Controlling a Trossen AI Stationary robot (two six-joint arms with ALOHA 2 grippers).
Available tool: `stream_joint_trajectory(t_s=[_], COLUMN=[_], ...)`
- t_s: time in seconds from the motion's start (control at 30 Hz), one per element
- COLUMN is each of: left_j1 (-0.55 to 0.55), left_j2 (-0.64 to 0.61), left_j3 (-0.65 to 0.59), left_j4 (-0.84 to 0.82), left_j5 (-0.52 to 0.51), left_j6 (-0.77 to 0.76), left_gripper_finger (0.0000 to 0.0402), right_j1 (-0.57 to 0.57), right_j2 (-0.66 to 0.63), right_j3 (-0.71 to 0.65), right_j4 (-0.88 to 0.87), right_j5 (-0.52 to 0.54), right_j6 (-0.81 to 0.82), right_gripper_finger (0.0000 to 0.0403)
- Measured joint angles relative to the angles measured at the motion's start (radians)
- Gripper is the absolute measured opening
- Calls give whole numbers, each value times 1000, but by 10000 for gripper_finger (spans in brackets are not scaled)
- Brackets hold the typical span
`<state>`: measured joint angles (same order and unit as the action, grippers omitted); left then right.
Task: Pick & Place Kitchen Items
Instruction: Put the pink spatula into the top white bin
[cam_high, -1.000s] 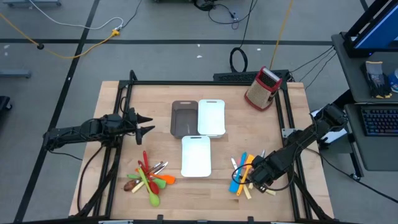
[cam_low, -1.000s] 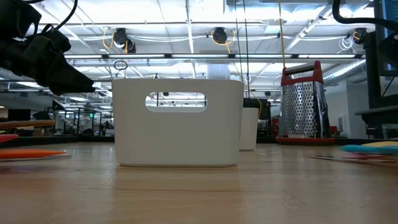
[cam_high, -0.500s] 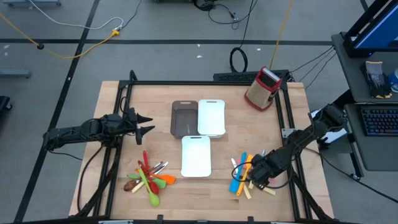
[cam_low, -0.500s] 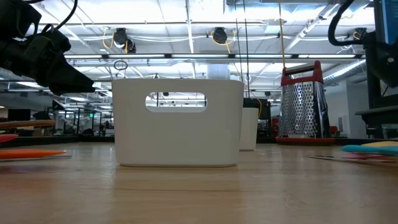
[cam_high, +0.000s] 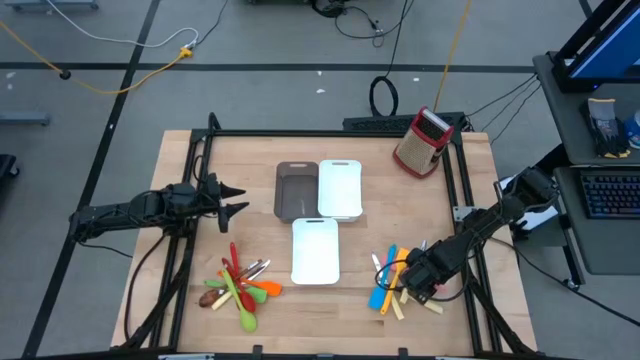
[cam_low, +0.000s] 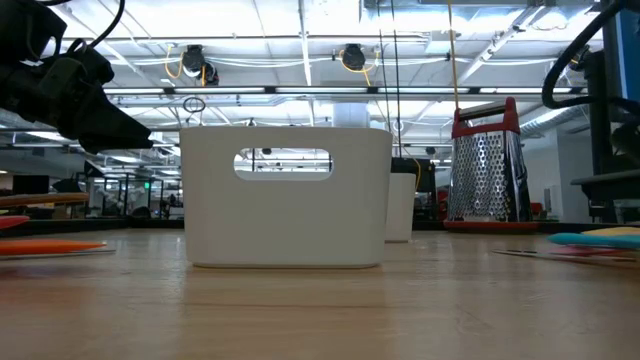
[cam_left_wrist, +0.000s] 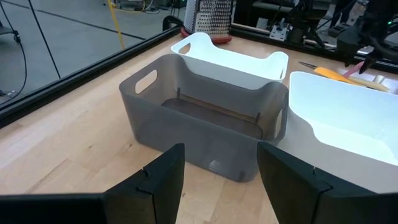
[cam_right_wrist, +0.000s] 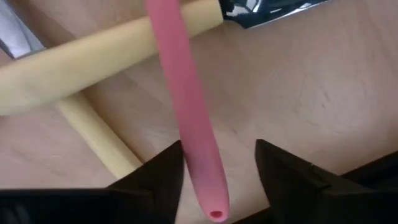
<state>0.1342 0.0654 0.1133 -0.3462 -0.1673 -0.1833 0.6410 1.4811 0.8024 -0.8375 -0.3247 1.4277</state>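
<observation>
Your right gripper (cam_right_wrist: 214, 180) has its fingers (cam_right_wrist: 152, 180) spread, straddling the pink utensil handle (cam_right_wrist: 186, 112), whose long axis runs straight out between them, down on the surface (cam_high: 480, 170) in the right-hand utensil pile (cam_high: 392, 280). Left gripper (cam_high: 235, 200) hangs open facing the trays (cam_high: 297, 190), well away, so the right arm's nearer.

two dark, near-black jointed arms are seen from above, built of slim tubular links with bulkier joint housings; the left gripper (cam_high: 236, 200) ends in two tapered, pointed black fingers (cam_left_wrist: 163, 180), matte and blocky up close, with angled inner faces; the right gripper (cam_high: 412, 283) is a chunkier black block; a pale bracket and black cables are carried near the right arm's base.
</observation>
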Motion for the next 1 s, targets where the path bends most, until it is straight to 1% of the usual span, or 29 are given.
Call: stream_joint_trajectory(t_s=[0.2,0.27,0.5,0.67,1.0], left_j1=[0,0,0,0,0], left_j2=[0,0,0,0,0], left_j3=[0,0,0,0,0], left_j4=[0,0,0,0,0], left_j5=[0,0,0,0,0], left_j6=[1,1,1,1,6], left_gripper_finger=[207,207,207,207,207], right_j1=[0,0,0,0,0], right_j2=[0,0,0,0,0], right_j3=[0,0,0,25,128], right_j4=[2,3,0,-21,-228], right_j5=[-22,-22,-72,-79,-77], right_j6=[-3,-2,2,2,0], right_gripper_finger=[71,44,44,44,44])
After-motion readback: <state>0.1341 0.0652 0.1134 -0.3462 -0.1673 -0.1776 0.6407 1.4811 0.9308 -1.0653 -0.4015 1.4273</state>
